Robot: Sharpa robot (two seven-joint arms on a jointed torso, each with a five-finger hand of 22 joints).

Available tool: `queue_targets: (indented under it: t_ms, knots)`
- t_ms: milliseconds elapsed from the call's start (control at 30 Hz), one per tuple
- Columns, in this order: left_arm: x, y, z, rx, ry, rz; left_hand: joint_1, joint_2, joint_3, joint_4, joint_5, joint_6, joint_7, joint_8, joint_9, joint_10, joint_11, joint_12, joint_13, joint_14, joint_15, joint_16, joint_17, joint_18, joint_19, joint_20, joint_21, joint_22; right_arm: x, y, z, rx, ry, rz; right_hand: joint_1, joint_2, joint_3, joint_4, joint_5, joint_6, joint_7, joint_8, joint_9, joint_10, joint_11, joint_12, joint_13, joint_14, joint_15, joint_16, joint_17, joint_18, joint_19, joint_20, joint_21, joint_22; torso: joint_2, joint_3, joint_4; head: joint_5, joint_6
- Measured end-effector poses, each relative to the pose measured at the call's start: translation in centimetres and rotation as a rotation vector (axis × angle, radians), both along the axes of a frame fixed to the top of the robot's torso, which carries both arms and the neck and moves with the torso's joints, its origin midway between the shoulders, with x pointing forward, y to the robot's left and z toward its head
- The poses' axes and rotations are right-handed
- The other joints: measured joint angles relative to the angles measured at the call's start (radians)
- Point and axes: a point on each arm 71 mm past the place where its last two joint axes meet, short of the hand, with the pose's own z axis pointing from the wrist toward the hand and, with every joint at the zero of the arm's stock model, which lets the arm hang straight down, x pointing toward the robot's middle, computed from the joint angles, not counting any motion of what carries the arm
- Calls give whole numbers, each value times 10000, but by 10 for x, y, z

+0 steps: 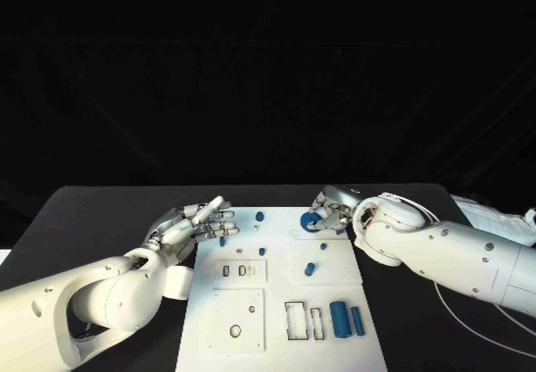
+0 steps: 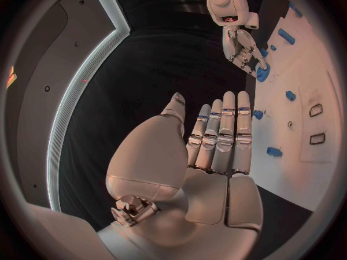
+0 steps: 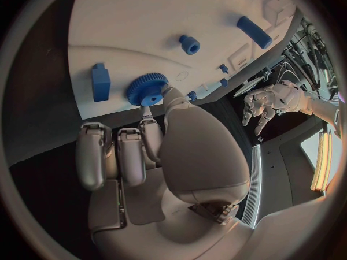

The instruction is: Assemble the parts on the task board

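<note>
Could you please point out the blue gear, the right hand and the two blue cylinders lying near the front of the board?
Blue gear (image 3: 147, 90), right wrist view, on its toothed face.
Right hand (image 1: 328, 211), head view, on the middle of the hand, which touches the gear.
Blue cylinders (image 1: 339, 319), head view, on the thicker one's side.

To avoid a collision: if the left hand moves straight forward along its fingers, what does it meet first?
Probably the right hand: the left hand points across the task board towards it.

Right hand (image 1: 331, 211) on blue gear (image 1: 308, 221)
</note>
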Motion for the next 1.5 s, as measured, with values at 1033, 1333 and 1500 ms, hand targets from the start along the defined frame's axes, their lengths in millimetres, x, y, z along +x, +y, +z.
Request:
queue_targets:
  t_ms: [1033, 1333, 1500]
  knots:
    - [0, -1, 0, -6, 36, -39, 39, 39, 3, -61, 0, 0, 0, 0, 0, 0, 0, 0, 1, 0, 0, 0, 26, 1, 36, 36, 0, -7, -14, 54, 12, 256, -1451, 1118, 445, 154, 1615, -980, -984, 575, -94, 195, 8, 217, -192, 409, 99, 1, -111, 160, -3, -159, 330, -207, 232, -3, -9, -30, 55, 21, 18]
    - [0, -2, 0, -19, 38, -68, 39, 39, 3, -60, 0, 0, 0, 0, 0, 0, 0, 0, 1, 0, 0, 0, 25, 1, 36, 36, 0, -6, -15, 92, 15, 477, -1709, 1716, 359, 239, 1630, -968, -986, 576, -95, 143, 5, 216, -190, 430, 97, 1, -111, 159, -4, -159, 329, -207, 232, -4, 4, -42, 87, 80, 8]
    - [0, -2, 0, -25, 39, -83, 39, 39, 4, -60, 0, 0, 0, 0, 0, 0, 0, 0, 1, 0, 0, 0, 24, 1, 36, 36, 0, -6, -16, 109, 10, 458, -1655, 1982, 326, 271, 1683, -969, -992, 576, -95, 103, 5, 215, -189, 447, 97, 1, -110, 159, -5, -158, 328, -207, 232, -5, 12, -53, 124, 88, -17]
